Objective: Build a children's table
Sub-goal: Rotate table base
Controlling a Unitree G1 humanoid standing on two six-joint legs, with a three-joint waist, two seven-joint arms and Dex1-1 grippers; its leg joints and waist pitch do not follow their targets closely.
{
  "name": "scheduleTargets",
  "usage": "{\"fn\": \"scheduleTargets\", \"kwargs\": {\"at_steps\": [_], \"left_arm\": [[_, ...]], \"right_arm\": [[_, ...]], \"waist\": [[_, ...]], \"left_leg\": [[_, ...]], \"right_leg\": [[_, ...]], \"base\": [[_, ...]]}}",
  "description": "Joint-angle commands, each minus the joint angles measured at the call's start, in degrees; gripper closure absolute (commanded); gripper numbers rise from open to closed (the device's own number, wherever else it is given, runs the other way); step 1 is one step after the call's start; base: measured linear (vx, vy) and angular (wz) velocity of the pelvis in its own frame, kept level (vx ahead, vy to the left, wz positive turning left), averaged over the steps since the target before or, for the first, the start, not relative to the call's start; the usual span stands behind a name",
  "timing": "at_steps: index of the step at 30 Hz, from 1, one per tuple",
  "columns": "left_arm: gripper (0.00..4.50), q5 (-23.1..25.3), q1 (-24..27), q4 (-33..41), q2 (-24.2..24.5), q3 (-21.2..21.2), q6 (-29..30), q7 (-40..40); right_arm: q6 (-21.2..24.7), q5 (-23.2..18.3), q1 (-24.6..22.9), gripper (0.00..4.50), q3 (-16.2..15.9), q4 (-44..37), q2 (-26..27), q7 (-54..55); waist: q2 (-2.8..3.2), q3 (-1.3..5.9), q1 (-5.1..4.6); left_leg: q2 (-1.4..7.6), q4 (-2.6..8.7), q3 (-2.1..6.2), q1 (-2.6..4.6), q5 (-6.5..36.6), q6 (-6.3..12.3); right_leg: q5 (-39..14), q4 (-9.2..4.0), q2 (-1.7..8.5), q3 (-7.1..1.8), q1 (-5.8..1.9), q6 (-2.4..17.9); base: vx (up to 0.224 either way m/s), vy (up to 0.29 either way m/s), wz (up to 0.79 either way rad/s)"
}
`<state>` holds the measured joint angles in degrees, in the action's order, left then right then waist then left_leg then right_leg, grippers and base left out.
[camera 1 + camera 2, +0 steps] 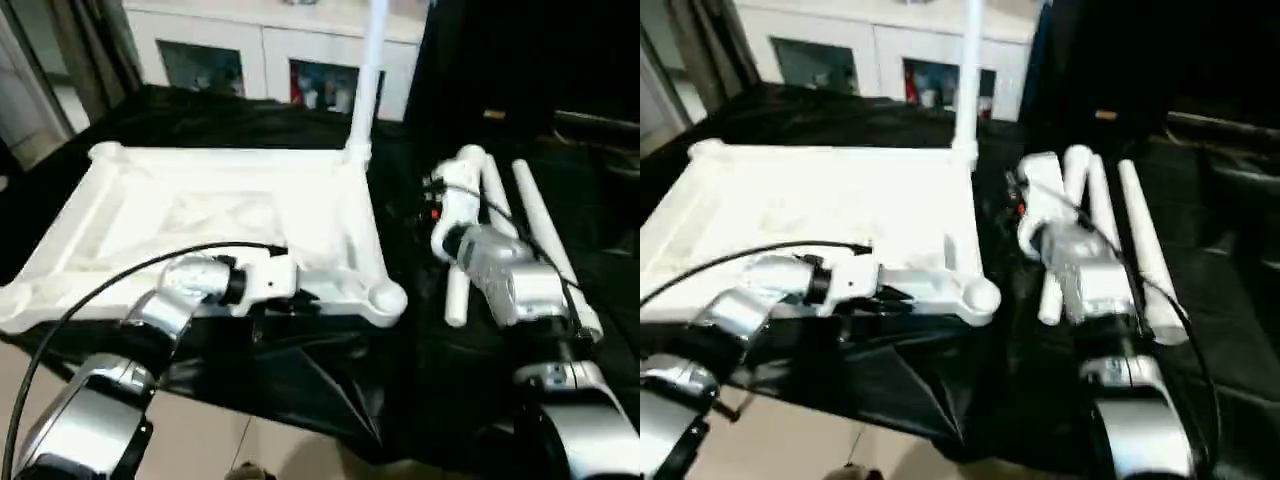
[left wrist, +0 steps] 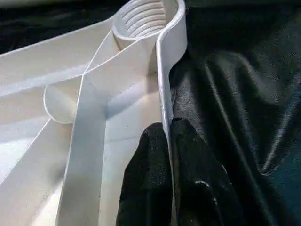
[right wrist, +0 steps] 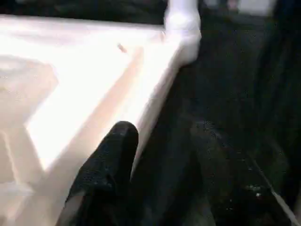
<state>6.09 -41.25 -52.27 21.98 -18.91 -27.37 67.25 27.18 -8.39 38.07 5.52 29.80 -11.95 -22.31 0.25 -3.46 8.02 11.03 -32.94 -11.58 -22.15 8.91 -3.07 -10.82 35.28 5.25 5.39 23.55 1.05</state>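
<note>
Head views: tabletop point(image 1: 215, 215) lies underside-up on the black-draped bench point(image 1: 300, 375), one leg point(image 1: 368, 75) upright in its far right corner socket. Three loose legs point(image 1: 535, 225) lie just beside its right edge. Left gripper point(image 1: 300, 298) sits on the near rim; right gripper point(image 1: 1030, 190) hovers between tabletop and legs.

Left wrist: fingers point(image 2: 150, 188) clamped on the rim wall, near threaded socket point(image 2: 143, 19) empty. I'd release that pinch before the next leg goes in.

Right wrist: one finger point(image 3: 110, 162) visible, the other blurred against the dark cloth; apart or together, cannot tell.
</note>
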Motion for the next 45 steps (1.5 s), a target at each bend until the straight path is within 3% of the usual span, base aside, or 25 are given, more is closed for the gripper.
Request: {"fn": "scheduleTargets", "kwargs": {"at_steps": [1,2,5,6,9,16,19,20,21,24,27,28,31,38,40,43,45], "left_arm": [[4.50,1.10,-2.42,-0.15,0.07,0.75,-1.87,-3.21],[4.03,1.56,-2.76,-0.59,0.07,0.81,-1.96,-4.65],[3.91,0.97,-3.46,-1.62,0.67,1.16,-1.50,-3.62],[3.71,0.69,-3.58,-1.82,0.93,1.39,-1.64,-3.18],[3.39,-0.98,-3.67,-1.82,2.64,2.86,-1.86,-0.49],[2.90,-4.71,-1.92,2.81,3.89,4.51,1.58,3.00],[2.60,-9.39,-0.03,10.80,3.78,8.30,10.85,0.88],[2.60,-9.65,0.12,11.65,3.69,8.68,11.81,0.20],[2.35,-10.69,0.94,15.86,3.16,10.09,16.15,-2.89],[2.21,-12.21,1.96,20.09,2.27,10.97,19.45,-4.73],[2.21,-14.64,3.56,25.34,1.53,11.01,24.88,-4.71],[2.21,-15.07,4.43,27.51,1.31,10.68,26.56,-4.80],[2.21,-14.72,6.51,31.87,1.29,9.69,29.41,-5.12],[2.21,-14.85,9.23,40.20,0.86,8.77,37.11,-7.93],[2.15,-14.90,9.43,40.95,0.78,8.69,37.81,-8.12],[2.15,-14.84,9.74,42.68,0.51,8.62,39.39,-9.21],[2.15,-14.58,9.90,43.87,0.51,8.36,40.37,-9.72]], "right_arm": [[1.65,-0.30,0.31,1.98,0.66,-3.38,-0.26,0.48],[2.43,-0.38,0.03,1.88,0.74,-4.44,-0.27,0.56],[5.11,-0.55,-0.74,1.78,1.02,-7.43,-0.70,1.39],[5.80,-0.40,-0.91,1.55,1.11,-7.98,-0.91,1.96],[9.21,-0.41,-1.64,1.28,1.78,-9.89,-1.81,4.62],[12.04,0.98,-1.81,0.68,2.83,-10.26,-2.36,7.52],[16.73,1.38,-1.26,0.42,4.21,-10.32,-3.17,11.62],[17.26,1.38,-1.21,0.42,4.32,-10.31,-3.26,12.04],[19.17,2.12,-1.03,0.24,4.23,-10.00,-3.68,13.85],[20.76,3.39,-0.87,0.04,3.55,-9.15,-3.93,14.96],[22.62,2.91,-0.96,0.04,3.60,-7.63,-3.47,14.61],[23.70,2.38,-1.14,0.04,3.43,-6.58,-3.22,13.87],[25.38,0.05,-1.74,0.04,3.70,-4.64,-2.05,11.62],[26.59,-0.13,-1.44,0.04,3.94,0.31,-1.42,11.75],[26.43,-0.04,-1.34,0.37,3.92,1.31,-1.45,11.62],[27.06,0.10,-1.15,0.37,3.59,3.53,-1.83,11.22],[26.51,-0.34,-1.40,0.79,3.70,4.10,-1.96,11.02]], "waist": [[0.18,4.76,-0.21],[0.20,4.91,-0.30],[0.31,4.92,-0.51],[0.31,4.88,-0.49],[0.31,4.78,-0.53],[0.35,4.70,-0.56],[0.32,4.67,-0.67],[-0.21,4.62,-0.66],[-0.29,4.51,-0.78],[-0.21,4.32,-0.76],[-0.22,4.31,-0.87],[-0.52,4.28,-1.04],[-0.37,4.32,-1.35],[-0.30,4.28,-1.57],[-0.32,4.12,-1.53],[-0.41,4.11,-1.57],[-0.50,4.17,-1.54]], "left_leg": [[2.46,3.33,1.21,1.36,10.38,-1.36],[2.46,3.22,1.29,1.31,9.67,-1.18],[2.39,3.06,1.20,1.42,8.61,-0.38],[2.41,3.07,1.18,1.46,8.86,-0.35],[2.39,3.15,1.15,1.57,9.66,-1.01],[2.51,3.21,1.10,1.73,11.01,-2.13],[2.52,3.15,1.03,1.77,10.96,-2.59],[2.48,3.11,1.07,1.64,10.61,-2.42],[2.43,3.13,1.01,1.67,10.92,-2.34],[2.24,3.12,1.11,1.55,11.50,-2.48],[2.34,3.10,1.16,1.56,11.94,-2.68],[2.26,3.11,1.15,1.39,11.81,-2.57],[2.16,3.01,1.16,1.24,11.46,-2.16],[2.18,3.04,1.18,1.44,11.44,-2.58],[2.16,3.12,1.19,1.67,13.04,-3.05],[2.15,3.19,1.32,1.75,14.00,-3.47],[2.15,3.19,1.37,1.60,13.41,-3.37]], "right_leg": [[-2.73,-3.19,3.94,-3.40,-3.43,9.93],[-1.28,-2.87,3.97,-3.31,-3.55,10.34],[0.82,-2.76,3.77,-3.27,-3.46,10.98],[0.47,-2.83,3.80,-3.28,-3.39,11.12],[-1.68,-2.94,3.80,-3.26,-3.40,11.52],[-3.72,-2.92,4.00,-3.31,-3.20,11.84],[-3.50,-2.75,3.92,-3.35,-3.21,12.33],[-3.87,-2.59,3.96,-3.33,-3.34,12.42],[-5.32,-2.88,3.97,-3.41,-3.23,11.98],[-8.95,-3.40,3.97,-3.46,-3.18,10.57],[-10.32,-3.45,4.05,-3.50,-3.13,10.06],[-10.40,-3.50,3.88,-3.49,-3.22,9.92],[-10.28,-3.58,3.74,-3.46,-3.20,9.56],[-9.88,-3.52,3.60,-3.49,-3.04,9.75],[-12.33,-3.90,3.68,-3.54,-2.89,9.07],[-14.41,-4.13,3.72,-3.52,-2.94,8.15],[-13.69,-4.02,3.69,-3.52,-3.04,7.86]], "base": [[0.000,0.000,0.00],[0.000,0.000,0.00],[0.000,0.000,0.00],[0.000,0.000,0.00],[0.000,0.000,0.00],[0.000,0.000,0.00],[0.000,0.000,0.00],[0.000,0.000,0.00],[0.000,0.000,0.00],[0.000,0.000,0.00],[0.000,0.000,0.00],[0.000,0.000,0.00],[0.000,0.000,0.00],[0.000,0.000,0.00],[0.000,0.000,0.00],[0.000,0.000,0.00],[0.000,0.000,0.00]]}}
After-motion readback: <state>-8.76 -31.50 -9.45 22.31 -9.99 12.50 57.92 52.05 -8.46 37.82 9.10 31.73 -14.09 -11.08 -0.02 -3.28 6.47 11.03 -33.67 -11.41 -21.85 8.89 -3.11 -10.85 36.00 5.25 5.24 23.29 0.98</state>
